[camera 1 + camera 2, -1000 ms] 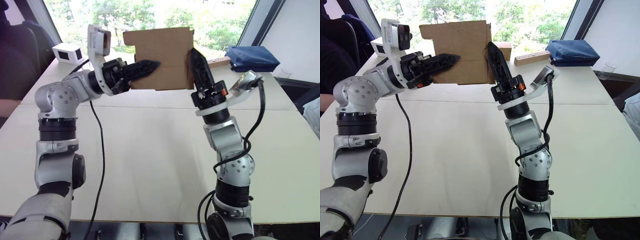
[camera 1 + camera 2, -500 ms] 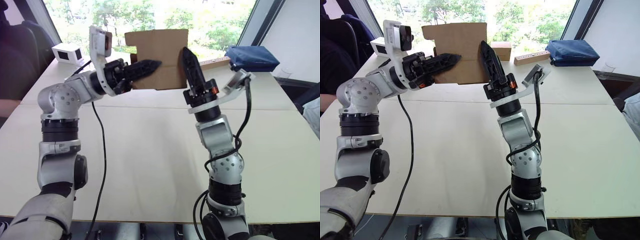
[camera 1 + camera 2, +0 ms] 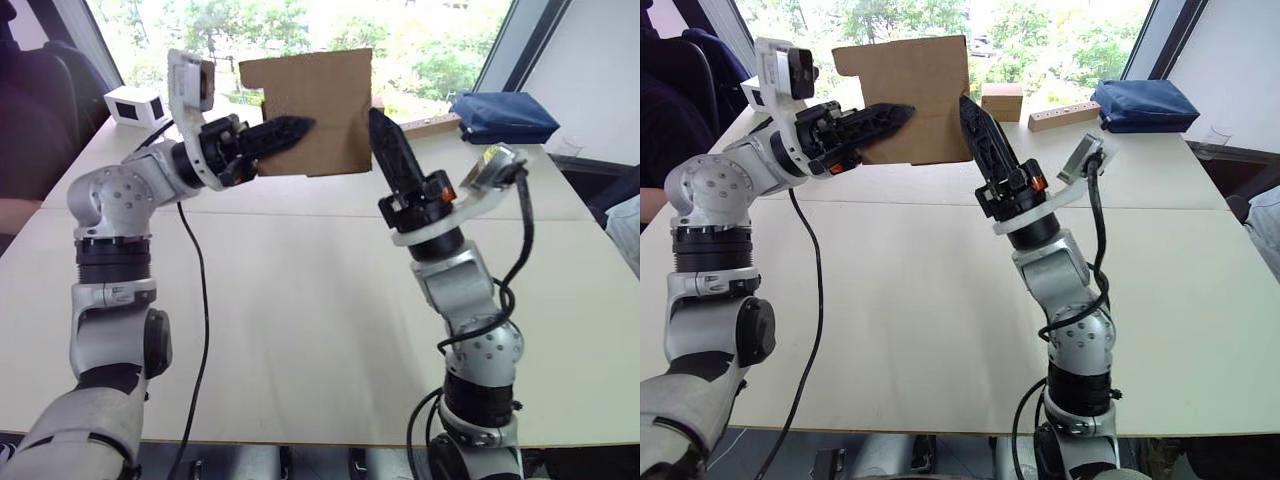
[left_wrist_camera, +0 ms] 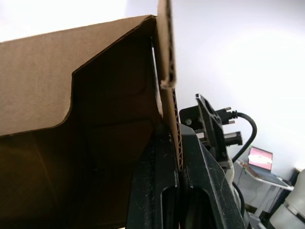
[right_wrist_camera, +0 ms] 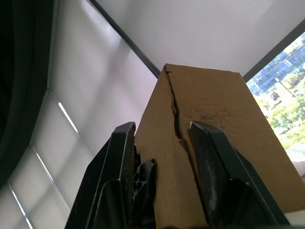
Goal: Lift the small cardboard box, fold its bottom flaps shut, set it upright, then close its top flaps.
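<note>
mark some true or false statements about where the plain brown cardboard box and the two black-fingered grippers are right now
1. The plain brown cardboard box is held up above the pale table. True.
2. The left gripper is shut on a wall of the box. True.
3. The right gripper hangs open, well away from the box. False: its fingers straddle a corner edge of the box.
4. A dark blue bag lies on the far side of the table. True.
5. The box rests flat on the table. False: it is lifted off it.
</note>
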Motion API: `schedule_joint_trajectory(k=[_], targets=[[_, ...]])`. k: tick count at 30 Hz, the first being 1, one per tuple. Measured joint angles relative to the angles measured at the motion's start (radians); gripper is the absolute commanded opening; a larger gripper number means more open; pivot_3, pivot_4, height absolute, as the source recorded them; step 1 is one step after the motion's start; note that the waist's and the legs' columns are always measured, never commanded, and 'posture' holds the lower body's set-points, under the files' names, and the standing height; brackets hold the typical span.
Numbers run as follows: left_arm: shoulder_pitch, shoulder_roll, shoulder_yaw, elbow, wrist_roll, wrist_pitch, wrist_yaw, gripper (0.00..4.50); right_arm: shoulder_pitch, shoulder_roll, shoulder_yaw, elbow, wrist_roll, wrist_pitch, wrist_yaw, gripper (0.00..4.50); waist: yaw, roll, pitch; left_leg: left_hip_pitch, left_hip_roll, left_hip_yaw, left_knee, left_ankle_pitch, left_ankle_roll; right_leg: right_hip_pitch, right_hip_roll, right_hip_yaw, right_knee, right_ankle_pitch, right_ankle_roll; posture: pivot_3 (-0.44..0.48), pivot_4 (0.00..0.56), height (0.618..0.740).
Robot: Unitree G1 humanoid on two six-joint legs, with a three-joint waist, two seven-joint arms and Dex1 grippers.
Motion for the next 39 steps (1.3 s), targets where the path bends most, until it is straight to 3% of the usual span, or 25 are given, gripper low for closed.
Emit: schedule_joint_trajectory(k=[1, 34, 39], targets=[[0.0, 0.0, 0.0, 0.0, 0.0, 0.001, 0.0, 0.0, 0.002, -0.003, -0.006, 0.0, 0.003, 0.0, -0.001, 0.01, 0.0, 0.0, 0.0, 0.0, 0.0, 0.0, 0.0, 0.0, 0.0, 0.0, 0.0, 0.0, 0.0, 0.0, 0.0, 0.0, 0.15, 0.74], [0.022, 0.051, -0.082, -0.016, 0.04, 0.027, -0.089, 0.0, 0.042, -0.124, 0.007, 0.04, -0.052, 0.085, 0.078, 0.01, 0.001, 0.0, 0.0, 0.0, 0.0, 0.0, 0.0, 0.0, 0.0, 0.0, 0.0, 0.0, 0.0, 0.0, 0.0, 0.0, 0.15, 0.74], [-0.042, 0.114, -0.206, -0.005, 0.124, 0.019, -0.159, 0.0, 0.128, -0.289, -0.039, -0.023, -0.015, 0.163, 0.081, 0.01, 0.005, 0.0, 0.0, -0.001, -0.001, 0.0, 0.0, 0.0, 0.001, 0.0, 0.0, 0.0, -0.001, 0.0, 0.0, 0.0, 0.15, 0.74]])
